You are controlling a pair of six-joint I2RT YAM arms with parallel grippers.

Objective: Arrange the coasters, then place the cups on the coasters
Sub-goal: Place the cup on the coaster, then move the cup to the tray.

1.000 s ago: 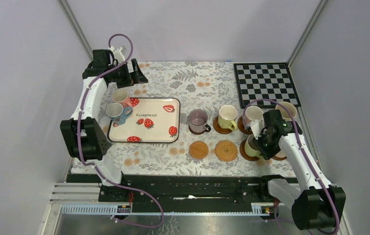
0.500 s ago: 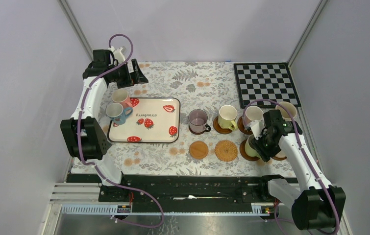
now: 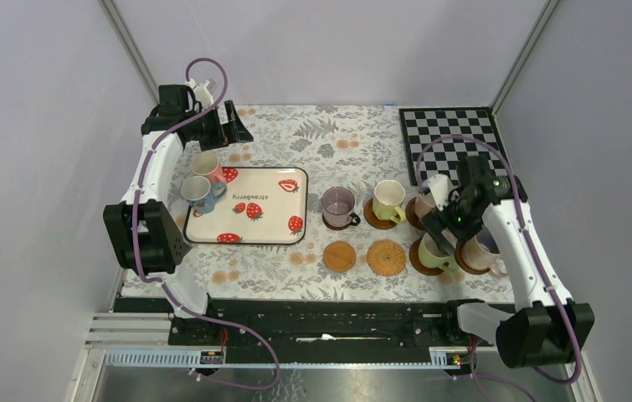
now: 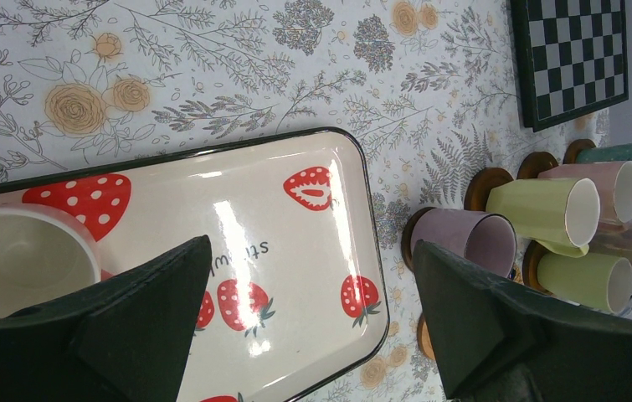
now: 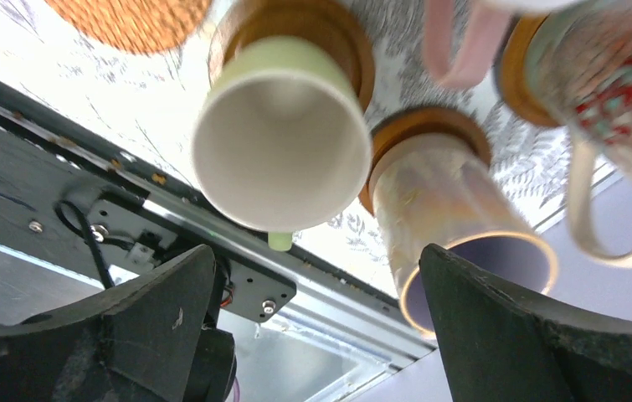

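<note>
Toward three o'clock on the floral tablecloth [image 3: 312,138], the right gripper [image 5: 316,251] is held above a cluster of cups, its fingers spread wide with nothing between them. Just beneath it, a green cup [image 3: 431,251] is seated on a dark coaster [image 5: 352,38]. At that cup's three o'clock, a cream cup with a lavender inside [image 3: 484,245] is stood on a second coaster [image 5: 419,124]. At twelve o'clock from this pair, a yellow cup [image 3: 389,197] and a pink cup [image 4: 584,180] are each set on a coaster. A patterned cup [image 5: 605,75] can be made out only in the two wrist views. A purple cup [image 3: 337,203] is placed on a coaster at the yellow cup's nine o'clock. Two coasters are seen bare at six o'clock of those: a plain tan coaster [image 3: 339,256] and a woven coaster [image 3: 387,257].

Around nine o'clock, a second pink cup [image 3: 206,166] and a blue-handled cup [image 3: 197,193] are stood at the left end of the strawberry tray [image 3: 270,213]. The left gripper [image 4: 312,251] is held at eleven o'clock, above the tray's far left corner, fingers wide apart and empty.
</note>
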